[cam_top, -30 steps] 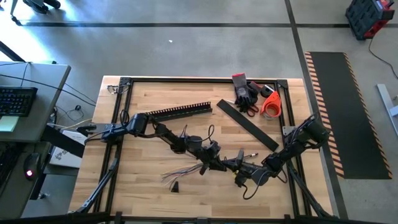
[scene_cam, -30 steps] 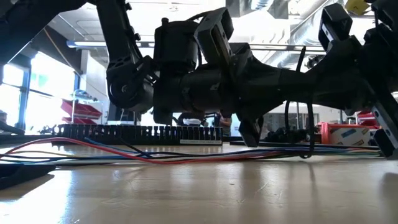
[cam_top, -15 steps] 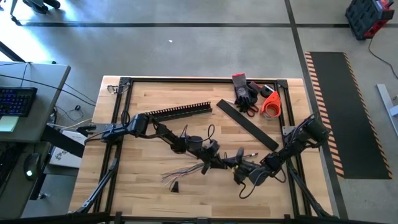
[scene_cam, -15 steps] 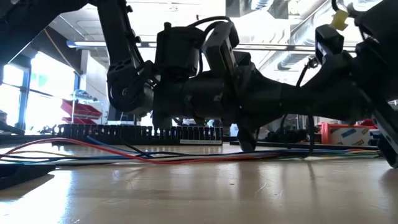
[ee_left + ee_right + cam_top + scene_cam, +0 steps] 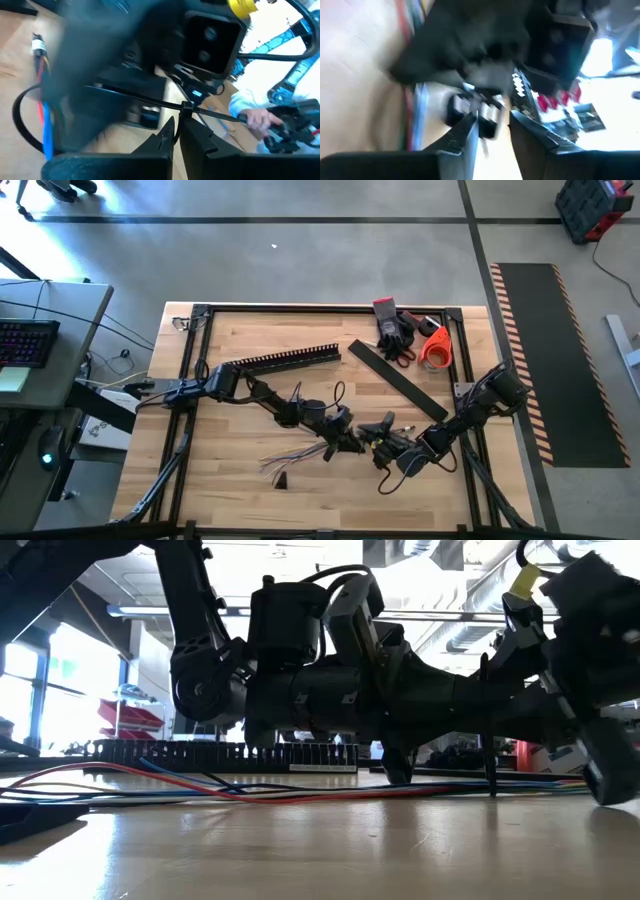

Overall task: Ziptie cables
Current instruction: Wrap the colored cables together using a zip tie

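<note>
The cables (image 5: 300,453) lie on the wooden worktop (image 5: 240,475) toward its near middle, their coloured loose ends splayed out on the left and the strands gathered into one cord that runs right, under the two grippers. In the low view the cables (image 5: 250,790) show as red, blue and dark strands stretched flat along the worktop.

The left gripper (image 5: 352,442) sits low over the cord near the middle of the worktop. In its wrist view its fingers (image 5: 192,134) are pressed together on a thin black ziptie (image 5: 150,100) that loops around the cables.

The right gripper (image 5: 382,442) is just beside it, facing it from the right. Its fingers (image 5: 465,132) stand narrowly apart, and the blurred wrist view does not show whether they hold anything.

Farther back on the worktop a long black slotted rail (image 5: 288,359) lies behind the left arm. A flat black strip (image 5: 397,380) lies at a slant to its right. Near the far right corner sit a dark glove (image 5: 391,326) and an orange tape roll (image 5: 436,348).
</note>
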### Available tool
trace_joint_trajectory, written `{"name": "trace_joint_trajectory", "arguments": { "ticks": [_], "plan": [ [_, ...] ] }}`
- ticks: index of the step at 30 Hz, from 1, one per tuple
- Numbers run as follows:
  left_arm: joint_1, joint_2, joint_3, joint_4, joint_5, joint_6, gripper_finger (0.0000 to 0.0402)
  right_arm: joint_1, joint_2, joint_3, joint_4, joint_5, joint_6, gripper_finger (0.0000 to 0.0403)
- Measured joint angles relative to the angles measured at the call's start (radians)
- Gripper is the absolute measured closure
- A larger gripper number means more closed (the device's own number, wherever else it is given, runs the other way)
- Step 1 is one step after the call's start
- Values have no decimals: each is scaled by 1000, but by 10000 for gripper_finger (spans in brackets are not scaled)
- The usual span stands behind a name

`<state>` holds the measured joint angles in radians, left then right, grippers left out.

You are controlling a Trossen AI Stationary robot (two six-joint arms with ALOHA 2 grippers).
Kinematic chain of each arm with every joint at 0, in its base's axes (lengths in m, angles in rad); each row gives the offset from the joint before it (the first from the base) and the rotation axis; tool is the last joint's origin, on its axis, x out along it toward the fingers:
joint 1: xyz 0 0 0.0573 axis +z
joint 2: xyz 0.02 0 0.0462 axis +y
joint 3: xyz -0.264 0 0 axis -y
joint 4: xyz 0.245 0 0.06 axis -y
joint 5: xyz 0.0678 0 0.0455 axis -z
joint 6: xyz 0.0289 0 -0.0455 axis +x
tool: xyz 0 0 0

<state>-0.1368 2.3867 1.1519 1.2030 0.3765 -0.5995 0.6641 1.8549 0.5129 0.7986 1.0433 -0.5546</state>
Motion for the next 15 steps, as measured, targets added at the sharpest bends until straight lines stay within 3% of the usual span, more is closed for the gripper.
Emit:
{"name": "trace_joint_trajectory", "arguments": {
  "ticks": [6,15],
  "plan": [
    [0,0,0,3,26,0,401,-3,0,0,-42,52,1,294],
    [-2,0,0,5,38,0,401,25,-1,-2,-68,94,0,324]
  ]
}}
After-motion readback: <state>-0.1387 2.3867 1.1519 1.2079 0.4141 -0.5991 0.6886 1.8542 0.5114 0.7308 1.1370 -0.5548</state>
